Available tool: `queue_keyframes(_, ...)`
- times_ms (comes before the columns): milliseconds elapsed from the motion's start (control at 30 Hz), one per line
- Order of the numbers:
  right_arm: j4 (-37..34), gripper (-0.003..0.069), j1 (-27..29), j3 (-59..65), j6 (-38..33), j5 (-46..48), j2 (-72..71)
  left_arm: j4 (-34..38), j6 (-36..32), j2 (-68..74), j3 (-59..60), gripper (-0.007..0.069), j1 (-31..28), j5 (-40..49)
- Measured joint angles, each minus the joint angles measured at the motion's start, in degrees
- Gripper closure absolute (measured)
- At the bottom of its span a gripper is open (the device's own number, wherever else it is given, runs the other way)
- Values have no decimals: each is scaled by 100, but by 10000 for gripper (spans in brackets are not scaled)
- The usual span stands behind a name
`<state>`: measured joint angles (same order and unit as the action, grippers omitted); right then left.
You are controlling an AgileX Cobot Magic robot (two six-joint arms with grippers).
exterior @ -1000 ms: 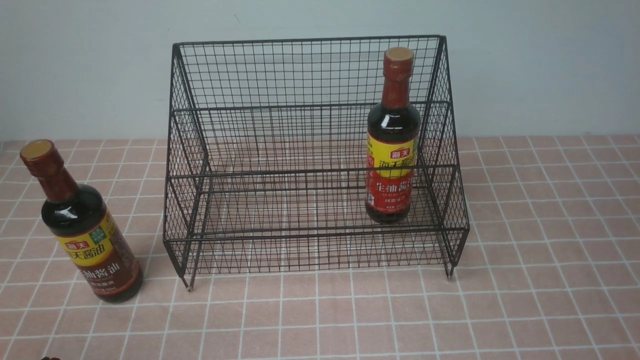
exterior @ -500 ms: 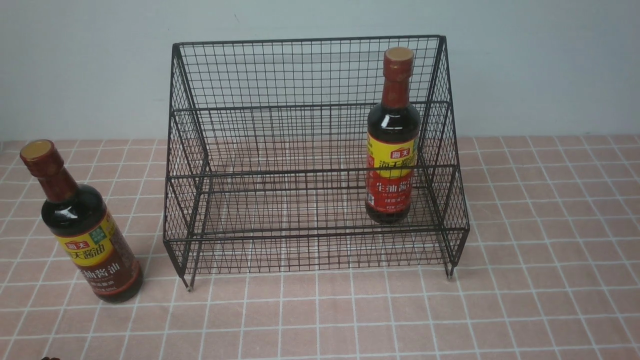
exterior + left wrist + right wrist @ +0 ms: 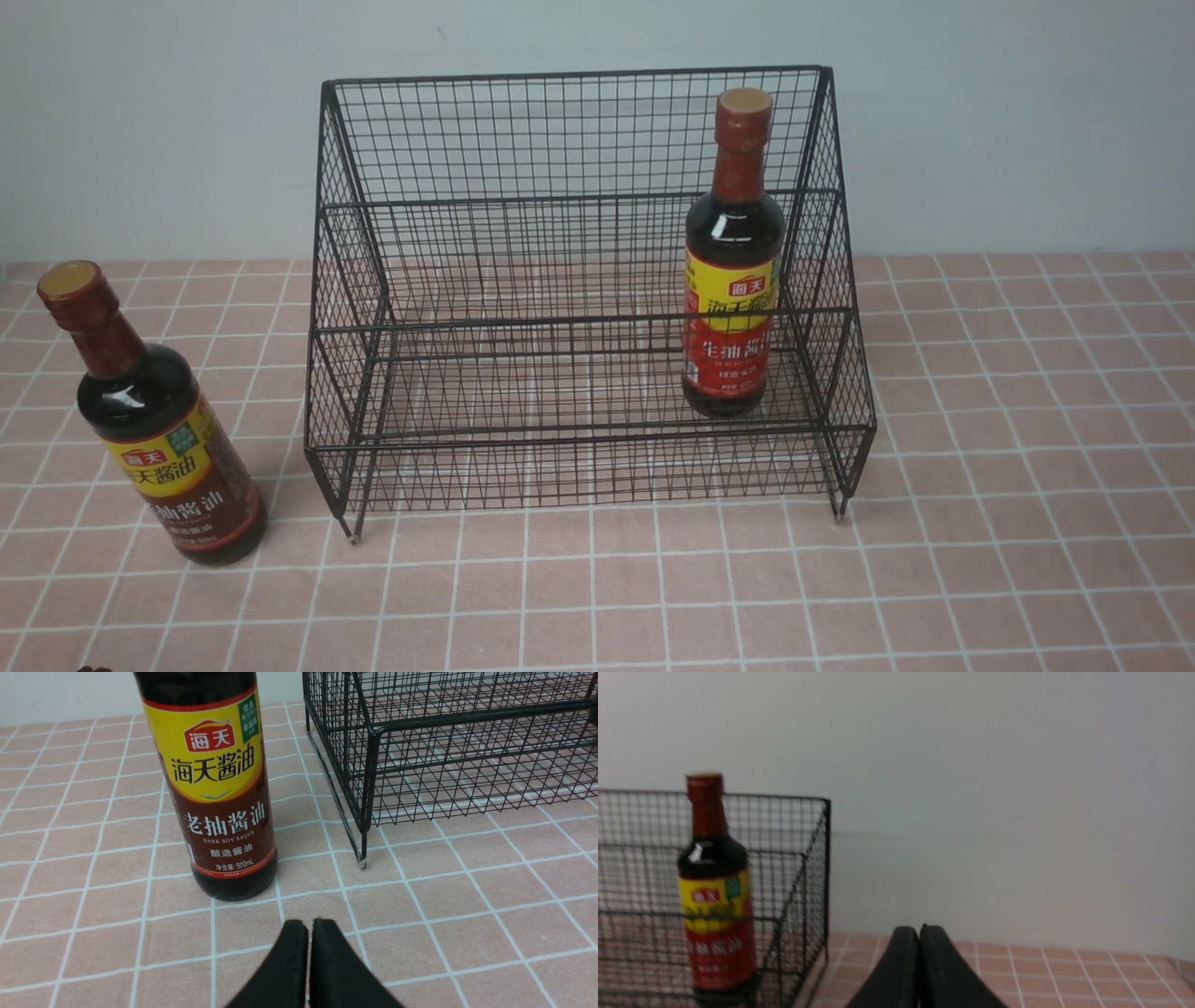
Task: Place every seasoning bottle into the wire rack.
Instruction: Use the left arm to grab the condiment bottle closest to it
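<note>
I see pink tiled tabletop (image 3: pixel 1018 569), thin white grid lines, square tiles, spread across lower scene. Behind it plain pale grey wall (image 3: pixel 1027 131), meeting tabletop in straight line. Tiny dark mark (image 3: pixel 441 34) high on wall.

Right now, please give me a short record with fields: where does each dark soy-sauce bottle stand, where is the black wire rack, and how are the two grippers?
black wire-grid rack: on the pink tiled table
dark bottle with red-and-yellow label: upright inside the rack, at its right end
dark bottle with brown-and-yellow label: upright on the table, left of the rack, apart from it
left gripper: shut, empty, facing the brown-labelled bottle, not touching
right gripper: shut, empty
not yet in rack: brown-labelled bottle
</note>
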<state>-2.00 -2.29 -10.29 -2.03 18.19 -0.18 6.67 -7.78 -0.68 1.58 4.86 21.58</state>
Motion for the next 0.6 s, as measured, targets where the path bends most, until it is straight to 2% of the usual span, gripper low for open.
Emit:
queue_keyframes(200, 124, 671, 304, 1169, 0, 129, -50, 0, 0, 0, 0, 631, 0, 0)
queue_keyframes(600, 135, 671, 316, 1160, 0, 288, -50, 0, 0, 0, 0, 631, 0, 0)
